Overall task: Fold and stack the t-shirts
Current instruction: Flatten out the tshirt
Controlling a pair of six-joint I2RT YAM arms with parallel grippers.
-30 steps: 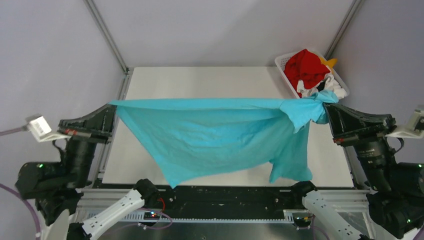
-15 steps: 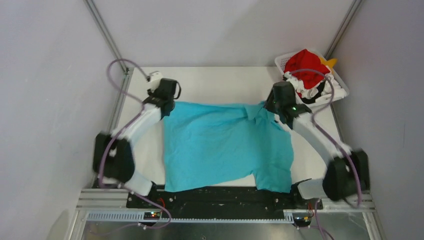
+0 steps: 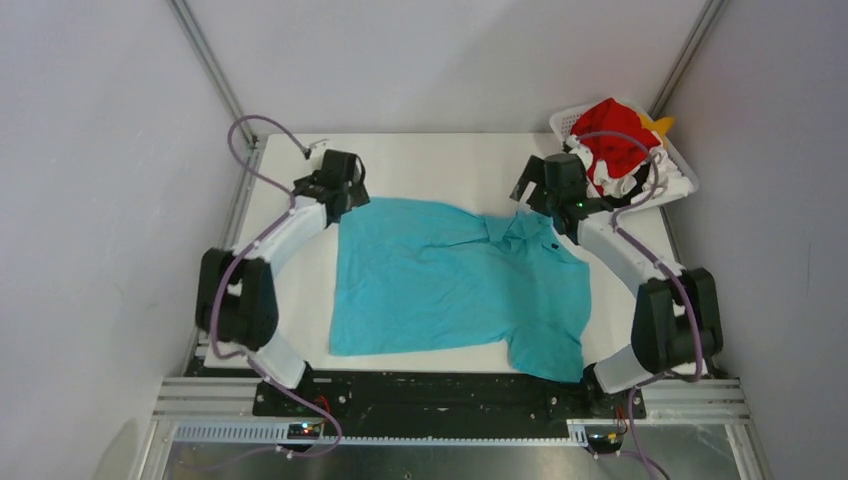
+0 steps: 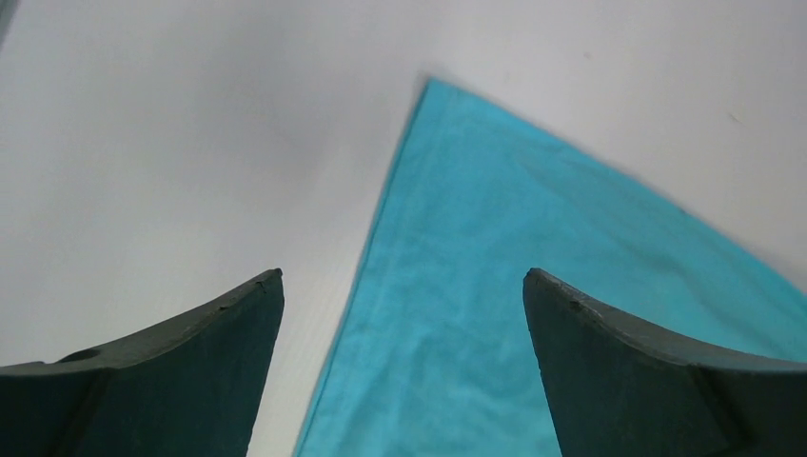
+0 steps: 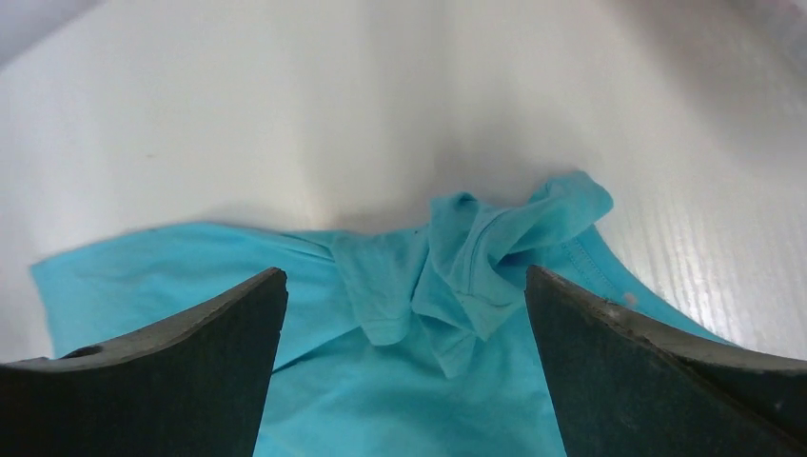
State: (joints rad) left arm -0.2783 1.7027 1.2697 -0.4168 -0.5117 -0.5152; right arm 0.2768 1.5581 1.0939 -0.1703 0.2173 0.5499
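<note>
A teal t-shirt (image 3: 455, 285) with a collar lies spread on the white table (image 3: 440, 160), its lower right part hanging to the near edge. My left gripper (image 3: 350, 198) stands open just over the shirt's far left corner (image 4: 495, 286); nothing sits between its fingers (image 4: 190, 371). My right gripper (image 3: 533, 195) stands open over the bunched collar and sleeve (image 5: 485, 257) at the shirt's far right, holding nothing. In the left wrist view my left gripper (image 4: 403, 273) straddles the shirt's edge; in the right wrist view my right gripper (image 5: 406, 270) hangs over rumpled cloth.
A white perforated basket (image 3: 563, 122) stands at the far right corner, just behind the right gripper. It holds a red shirt (image 3: 610, 135), a white and black one (image 3: 625, 182) and a yellow-orange one (image 3: 658, 124). Grey walls close in both sides.
A second ago both grippers held the teal shirt stretched high in the air. It now lies flat on the table, and both grippers have opened and let it go.
</note>
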